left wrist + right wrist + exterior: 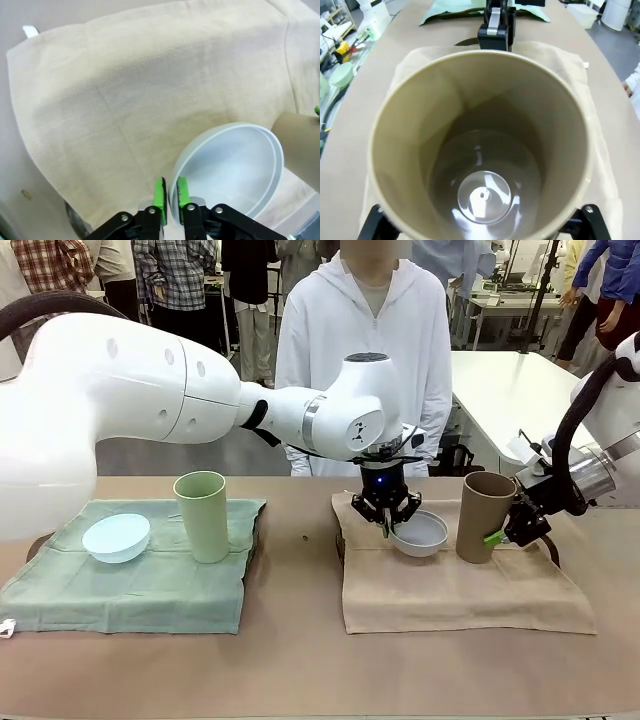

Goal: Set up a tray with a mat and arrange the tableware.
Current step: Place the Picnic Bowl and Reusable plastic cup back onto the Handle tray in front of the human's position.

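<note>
Left tool [386, 523] pads [160, 192] straddle white bowl [420, 533] rim on tan mat [455, 590], right half of table [300, 660]; grip unclear. Right tool [505, 530] spread around tan cup [484, 517]. Risk: bowl tips if rim snags.

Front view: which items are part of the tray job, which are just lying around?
Job:
- white bowl on tan mat
- tan-brown cup
- pale blue bowl on green mat
- pale green cup

Lying about:
- small speck on the table
</note>
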